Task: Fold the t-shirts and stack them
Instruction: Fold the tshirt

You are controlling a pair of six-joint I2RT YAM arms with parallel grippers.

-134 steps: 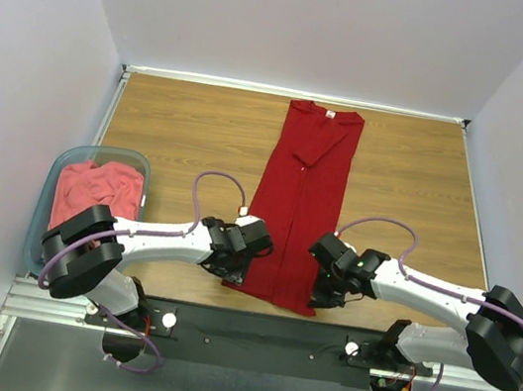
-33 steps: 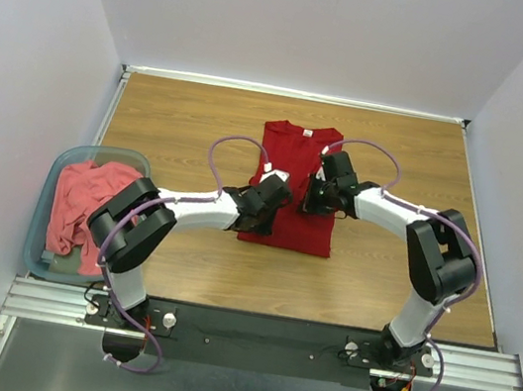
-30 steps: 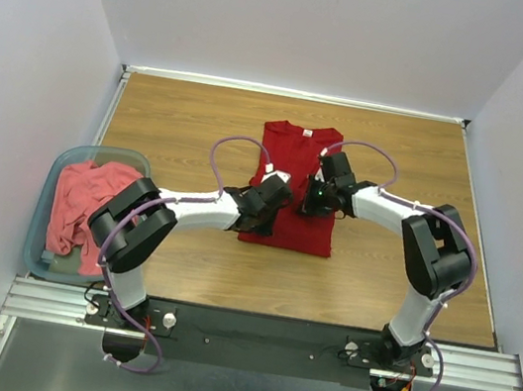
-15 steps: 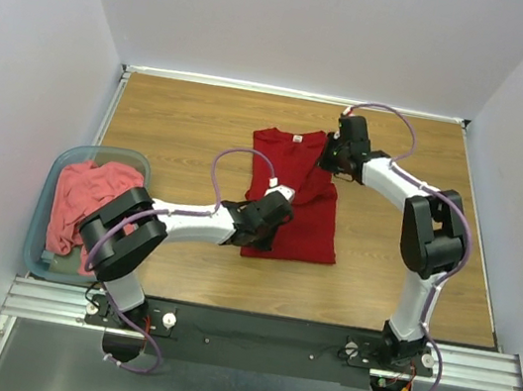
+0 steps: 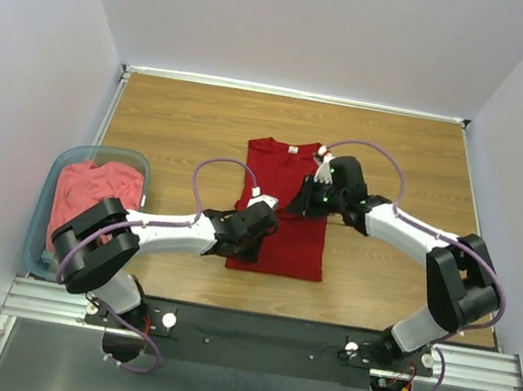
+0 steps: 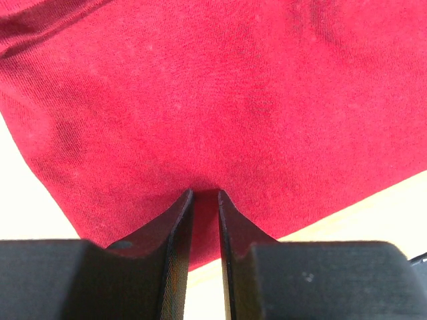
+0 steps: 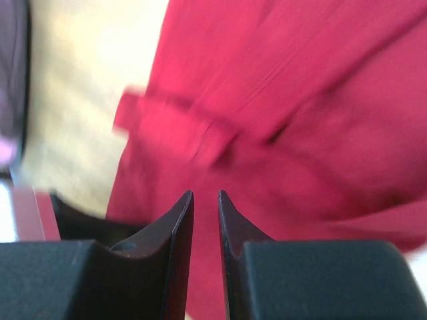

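Top external view is showing the deep crimson soft-knit t-shirt (image 5: 290,175) lying as a short rectangle. A few seconds ago it was lying as a long narrow strip, so its length is now doubled over. It is sitting well to the right of the translucent blue-grey plastic tub (image 5: 98,151), and it has been sliding slightly toward that tub during the last second.

The right end effector (image 7: 205,193) was shut a second ago. Now its jaws are standing a narrow slit apart with nothing between them, over the middle of the shirt; I judge it is just letting the fold go. The left end effector (image 6: 205,193) is pressing its tips on the shirt's side nearer the tub, with an equally narrow slit. Whether it is pinching cloth I cannot tell.

So this shirt is looking nearly folded, while the crumpled coral-pink t-shirt (image 5: 91,192) is still waiting inside the tub. The crimson cloth is showing a fine weave with faint creases, and the wood-grain table (image 5: 183,122) is looking smooth and hard.
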